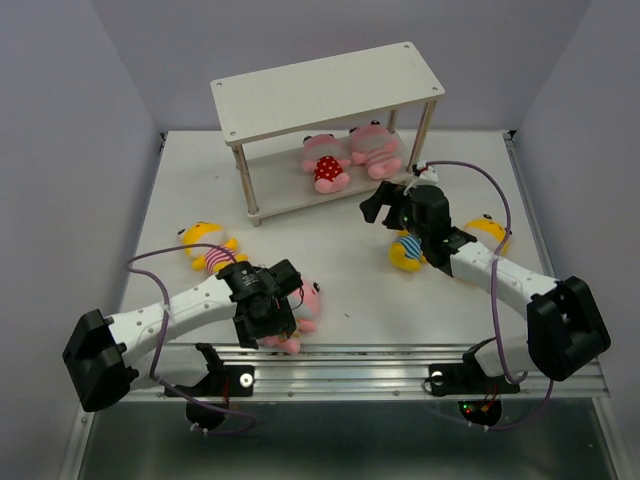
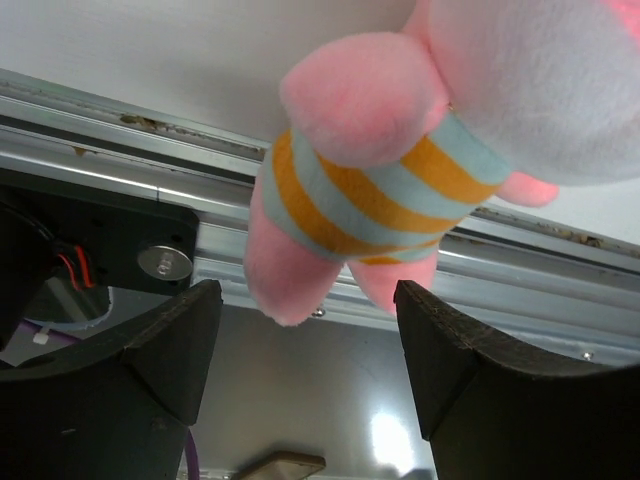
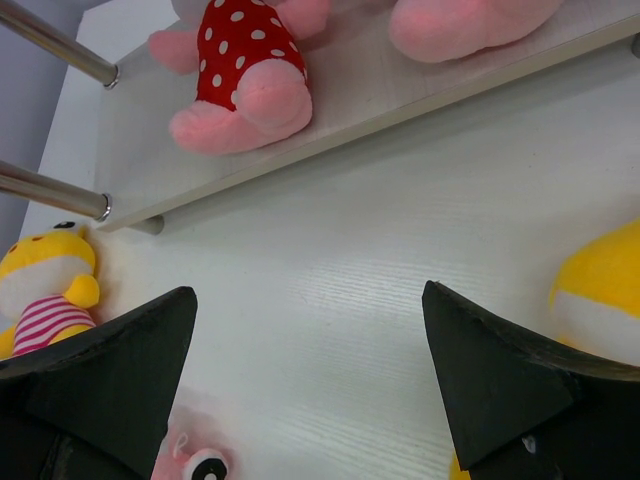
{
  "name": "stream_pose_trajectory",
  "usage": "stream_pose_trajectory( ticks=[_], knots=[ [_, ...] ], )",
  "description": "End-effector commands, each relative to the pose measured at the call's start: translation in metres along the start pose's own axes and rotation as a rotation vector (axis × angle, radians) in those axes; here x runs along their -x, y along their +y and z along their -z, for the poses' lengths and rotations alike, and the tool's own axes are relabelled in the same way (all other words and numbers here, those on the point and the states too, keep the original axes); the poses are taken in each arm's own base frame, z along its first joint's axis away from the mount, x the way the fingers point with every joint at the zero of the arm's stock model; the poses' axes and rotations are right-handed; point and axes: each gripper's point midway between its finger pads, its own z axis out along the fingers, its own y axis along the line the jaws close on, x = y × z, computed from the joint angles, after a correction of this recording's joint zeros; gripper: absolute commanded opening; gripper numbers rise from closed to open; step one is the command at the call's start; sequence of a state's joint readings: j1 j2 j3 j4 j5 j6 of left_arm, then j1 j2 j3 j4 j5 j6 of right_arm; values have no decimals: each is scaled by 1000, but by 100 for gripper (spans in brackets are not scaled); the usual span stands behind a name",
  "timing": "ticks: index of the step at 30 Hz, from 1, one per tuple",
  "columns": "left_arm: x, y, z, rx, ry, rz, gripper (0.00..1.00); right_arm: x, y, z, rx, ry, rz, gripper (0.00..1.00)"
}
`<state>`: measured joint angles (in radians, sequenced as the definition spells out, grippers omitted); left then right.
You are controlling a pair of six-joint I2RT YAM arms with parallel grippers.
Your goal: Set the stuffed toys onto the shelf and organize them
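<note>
Top external: polka-dot pink toy [image 1: 327,170] and second pink toy [image 1: 372,148] are seen lying on the shelf [image 1: 330,90] lower board | left wrist: left gripper [image 2: 305,295] is spread wide, nothing clamped, striped pink toy [image 2: 370,190] just beyond its fingertips | right wrist: right gripper [image 3: 308,292] is opened wide, empty, near the shelf | yellow toy [image 1: 408,252] is spotted beside it on the table [image 1: 340,280].

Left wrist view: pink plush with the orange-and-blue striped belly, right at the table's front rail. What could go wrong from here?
1. The pink plush toy with the striped belly lies at the metal front rail, the open left gripper not yet closed on it; a nudge could push it off the table.
2. The yellow plush toy with the blue-striped belly lies partly under the right arm; a sweep might drag it.
</note>
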<state>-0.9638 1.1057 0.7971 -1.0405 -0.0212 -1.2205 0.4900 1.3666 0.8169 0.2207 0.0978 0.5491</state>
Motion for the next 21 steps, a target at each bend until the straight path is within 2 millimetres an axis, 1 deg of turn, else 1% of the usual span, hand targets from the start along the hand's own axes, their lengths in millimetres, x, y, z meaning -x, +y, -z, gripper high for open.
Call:
stream_pose_trajectory(
  ticks=[1,6,7,8,9,11,13,18,21],
  knots=[
    [12,12,4,95,-66,-10,78,19,1,9,5,-66,11,100],
    [20,7,4,74,-105,2,73,22,2,11,6,-76,16,100],
    [20,4,4,61,-108,3,70,23,2,11,6,-80,14,100],
    [21,-3,2,30,-108,3,68,23,2,11,3,-78,14,100],
    [19,-4,-1,18,-100,-1,65,23,2,11,3,-78,16,100],
    [16,-11,-4,-20,-87,-5,55,23,2,11,3,-78,16,100],
    [14,-10,-8,-27,-76,-8,51,24,2,11,5,-80,19,100],
    [11,-14,-9,-55,-68,-12,50,26,1,13,-4,-91,25,100],
    [11,-13,-12,-44,-65,-21,54,29,-2,14,-17,-102,32,100]
  ],
)
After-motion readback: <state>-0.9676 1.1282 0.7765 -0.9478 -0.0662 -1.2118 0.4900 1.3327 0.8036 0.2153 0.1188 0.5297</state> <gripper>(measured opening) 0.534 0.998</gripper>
